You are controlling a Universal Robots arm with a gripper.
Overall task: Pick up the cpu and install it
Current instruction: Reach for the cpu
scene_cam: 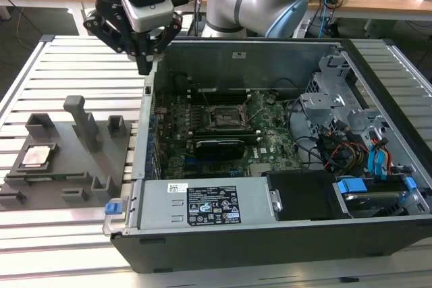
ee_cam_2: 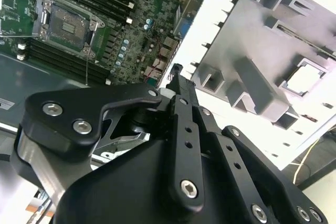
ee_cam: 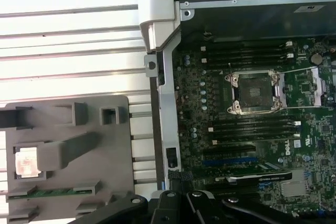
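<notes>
The cpu (scene_cam: pixel 37 156) lies flat in a square recess of the grey fixture plate (scene_cam: pixel 67 166), at the exterior view's left, outside the computer case. It also shows as a pale square cpu (ee_cam_2: pixel 306 77) in the second wrist view and cpu (ee_cam: pixel 26 162) in the first wrist view. My gripper (scene_cam: pixel 144 65) hangs in the air over the case's left wall, between fixture and motherboard, well above the cpu. Its black fingers (ee_cam_2: pixel 181 129) are shut together with nothing between them. The socket (scene_cam: pixel 219 116) on the motherboard stands uncovered, its metal frame lifted, with socket (ee_cam: pixel 254 90) empty.
The open computer case (scene_cam: pixel 270 234) lies on a slatted metal table (scene_cam: pixel 81 59). Inside are a drive cage (scene_cam: pixel 331 99), cables and a power supply (scene_cam: pixel 209 204). Grey upright blocks (scene_cam: pixel 84 123) rise from the fixture plate near the cpu. A memory stick (ee_cam: pixel 50 192) lies in a fixture slot.
</notes>
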